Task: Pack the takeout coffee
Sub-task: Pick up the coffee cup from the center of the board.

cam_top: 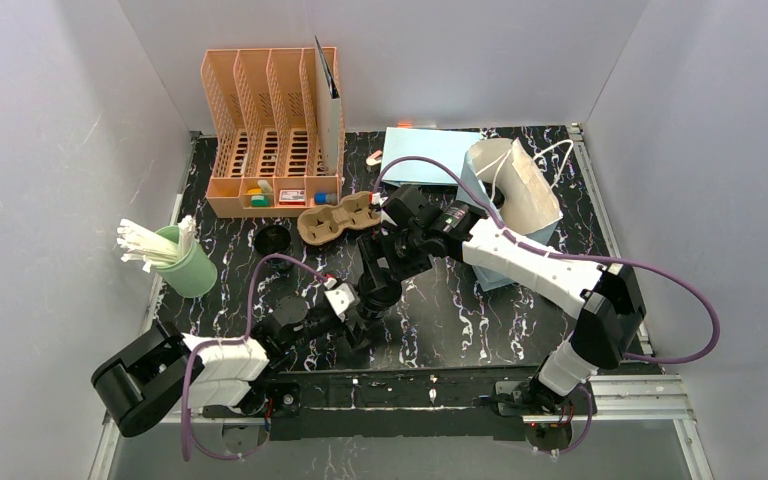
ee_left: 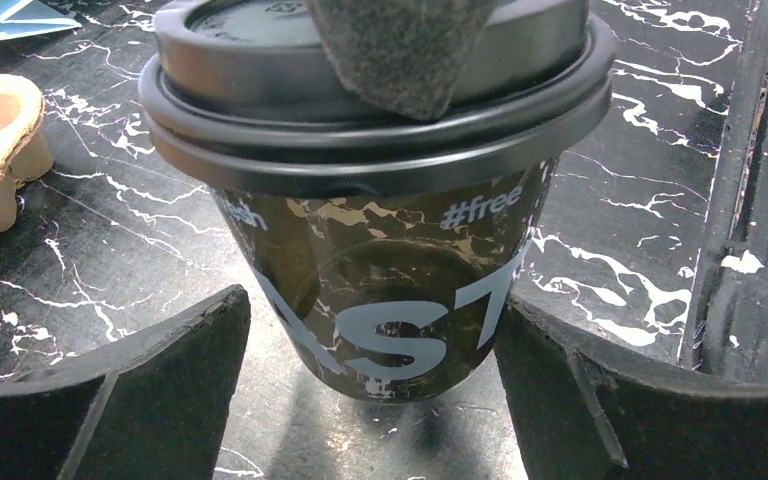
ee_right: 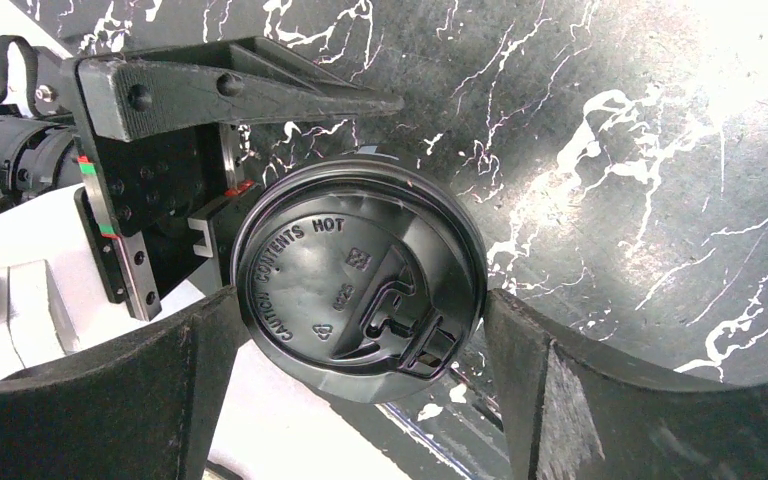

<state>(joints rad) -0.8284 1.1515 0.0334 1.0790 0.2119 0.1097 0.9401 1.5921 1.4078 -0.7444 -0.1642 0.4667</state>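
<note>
Left gripper [ee_left: 375, 330], jaws spread astride the takeout coffee cup [ee_left: 390, 250], should close gently on the wall below the lid [ee_left: 260, 120], keeping it upright.

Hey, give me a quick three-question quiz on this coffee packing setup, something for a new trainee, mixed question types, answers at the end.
1. True or false: the pulp carrier already holds a cup.
2. The open paper bag sits: A) at the table's far right, B) at its near left, C) atop the carrier.
3. Fill in: the coffee cup's lid reads "Caution contents ___".
Key: 1 false; 2 A; 3 hot.
</note>
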